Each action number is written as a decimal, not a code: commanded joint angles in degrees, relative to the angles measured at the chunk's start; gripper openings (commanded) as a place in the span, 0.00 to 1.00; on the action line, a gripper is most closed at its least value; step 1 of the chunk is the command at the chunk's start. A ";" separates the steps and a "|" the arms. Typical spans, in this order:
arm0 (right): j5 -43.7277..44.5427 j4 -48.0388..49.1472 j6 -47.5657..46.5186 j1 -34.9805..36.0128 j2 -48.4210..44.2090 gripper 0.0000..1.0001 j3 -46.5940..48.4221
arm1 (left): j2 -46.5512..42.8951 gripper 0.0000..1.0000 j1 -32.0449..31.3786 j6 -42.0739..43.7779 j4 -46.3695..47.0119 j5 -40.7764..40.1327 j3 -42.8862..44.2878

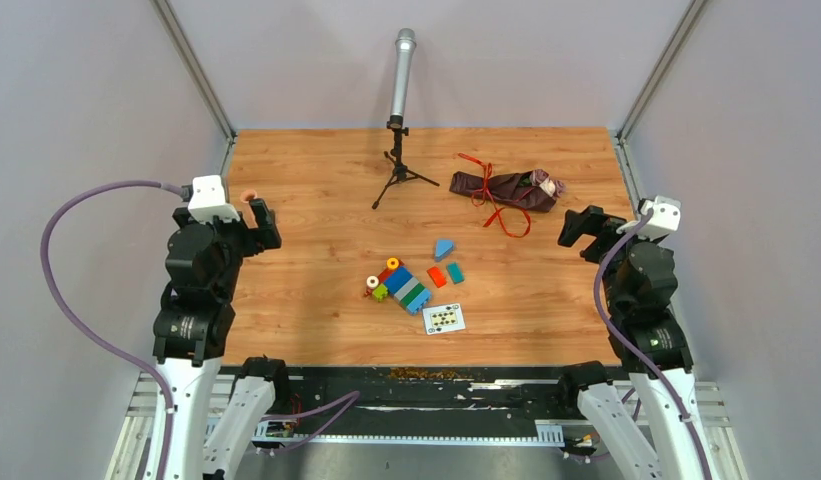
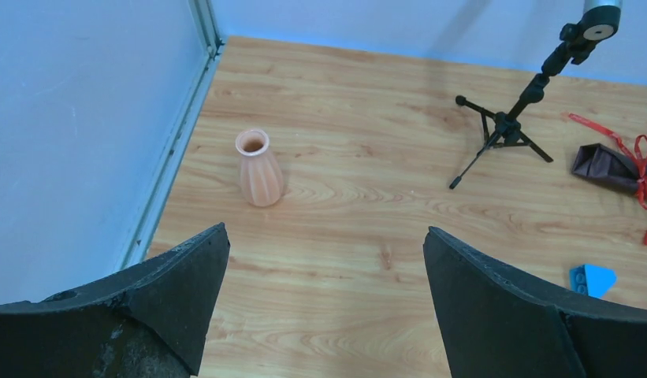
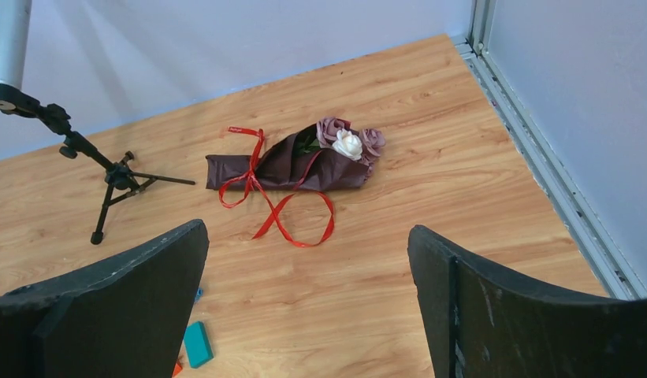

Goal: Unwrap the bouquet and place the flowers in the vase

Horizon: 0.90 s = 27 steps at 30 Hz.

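The bouquet [image 1: 506, 188] lies on its side at the back right of the wooden table, a dark maroon paper cone [image 3: 296, 167] tied with a thin red ribbon [image 3: 292, 216] that loops loose onto the wood. Its flowers [image 3: 347, 142], purple and cream roses, poke out of the right end. The salmon-pink ribbed vase [image 2: 259, 168] stands upright at the left, near the wall. It is mostly hidden behind my left gripper [image 1: 263, 225] in the top view. My left gripper [image 2: 326, 228] is open and empty, short of the vase. My right gripper [image 3: 307, 227] is open and empty, just near of the bouquet.
A grey microphone on a black tripod [image 1: 401, 110] stands at the back centre, left of the bouquet. Coloured toy blocks [image 1: 401, 285], a blue wedge [image 1: 444, 247] and a dotted card [image 1: 444, 318] lie mid-table. Grey walls with metal rails [image 3: 541, 165] close both sides.
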 commanded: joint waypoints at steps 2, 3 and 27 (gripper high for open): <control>0.17 -2.10 1.29 -0.20 0.13 1.00 0.88 | 2.09 1.00 0.36 -1.21 -0.77 -0.63 0.25; 0.10 -2.14 1.60 -0.22 0.14 1.00 0.87 | 2.47 1.00 0.36 -1.30 -1.01 -0.65 0.11; -12.78 29.26 45.97 -0.18 21.63 0.95 -20.20 | 7.17 1.00 0.10 3.69 4.10 12.25 -11.17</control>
